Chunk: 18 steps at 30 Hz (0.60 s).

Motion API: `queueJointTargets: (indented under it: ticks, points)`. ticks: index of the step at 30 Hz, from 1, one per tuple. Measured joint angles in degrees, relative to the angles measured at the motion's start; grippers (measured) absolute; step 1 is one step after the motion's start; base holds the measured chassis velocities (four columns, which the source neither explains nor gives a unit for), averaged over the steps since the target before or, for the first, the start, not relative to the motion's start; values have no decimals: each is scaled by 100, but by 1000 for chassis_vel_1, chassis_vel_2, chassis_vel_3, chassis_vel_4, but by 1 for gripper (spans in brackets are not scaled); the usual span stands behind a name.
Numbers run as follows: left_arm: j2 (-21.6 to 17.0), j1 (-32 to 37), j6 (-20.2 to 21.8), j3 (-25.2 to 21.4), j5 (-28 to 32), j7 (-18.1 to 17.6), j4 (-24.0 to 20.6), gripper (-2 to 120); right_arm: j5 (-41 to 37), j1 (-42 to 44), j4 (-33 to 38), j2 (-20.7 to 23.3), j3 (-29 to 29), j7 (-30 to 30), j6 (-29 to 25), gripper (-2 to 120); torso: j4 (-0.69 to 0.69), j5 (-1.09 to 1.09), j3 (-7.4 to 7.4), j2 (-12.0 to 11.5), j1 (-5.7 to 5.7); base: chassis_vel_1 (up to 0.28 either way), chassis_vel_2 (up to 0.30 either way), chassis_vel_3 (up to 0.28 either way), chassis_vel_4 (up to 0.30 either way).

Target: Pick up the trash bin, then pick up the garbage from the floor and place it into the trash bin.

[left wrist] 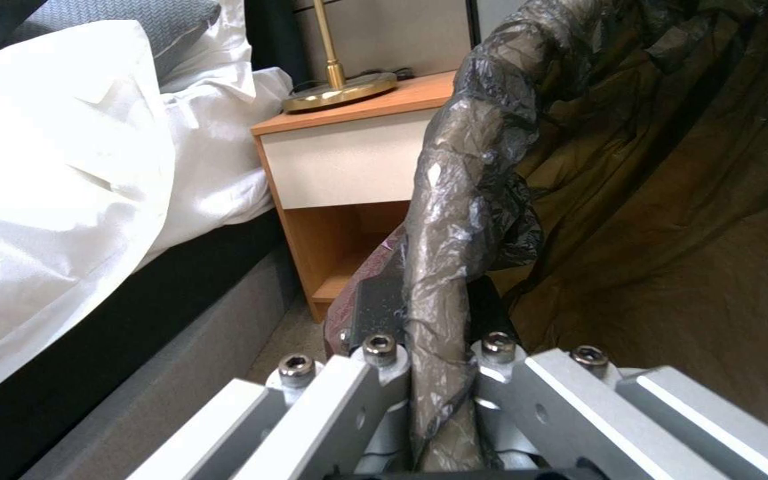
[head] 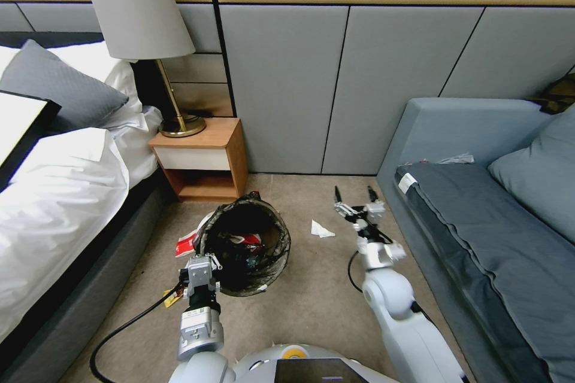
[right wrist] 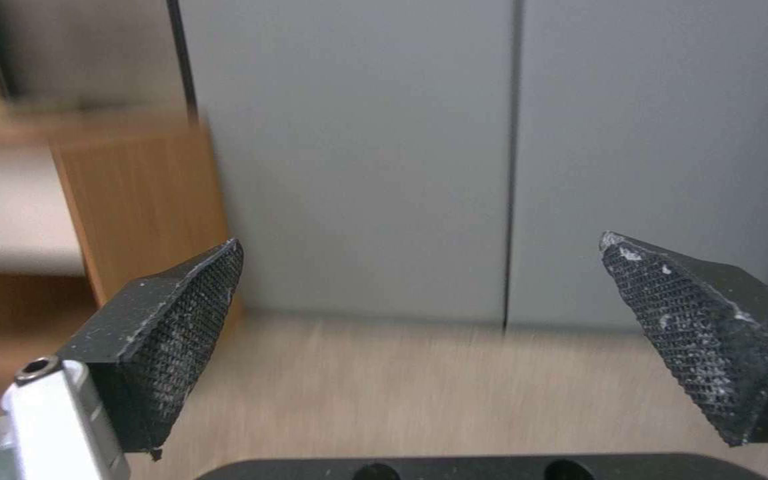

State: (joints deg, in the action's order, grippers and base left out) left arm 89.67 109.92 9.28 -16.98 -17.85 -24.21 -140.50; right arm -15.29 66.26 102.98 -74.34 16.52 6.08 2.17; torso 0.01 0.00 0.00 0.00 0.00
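Even indoor light throughout; head view bows at its edges, right wrist view smeared with blur.

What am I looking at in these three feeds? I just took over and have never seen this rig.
The wide picture comes from the robot's head, looking down at a bedroom floor. The left gripper is clamped on the rim of the trash bin, which is tilted toward the camera with wrappers inside. The left wrist view shows that bagged rim up close. The right gripper hangs open and empty; the right wrist view looks out between its fingers. A white paper scrap lies on the carpet, a red wrapper beside the bin.
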Motion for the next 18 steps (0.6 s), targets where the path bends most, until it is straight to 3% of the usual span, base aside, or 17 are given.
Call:
queueJointTargets:
  ticks: [8,18]
  points:
    - [-30,16,2,7,-36,4,19,0,62,-567,-1612,-78,-545,-247,347,100,-1,1,0,0,0,0,0,0,0]
    - [-69,12,2,27,-37,6,50,0,513,-915,-2896,-272,-619,-526,309,100,-2,1,0,0,0,0,0,0,0]
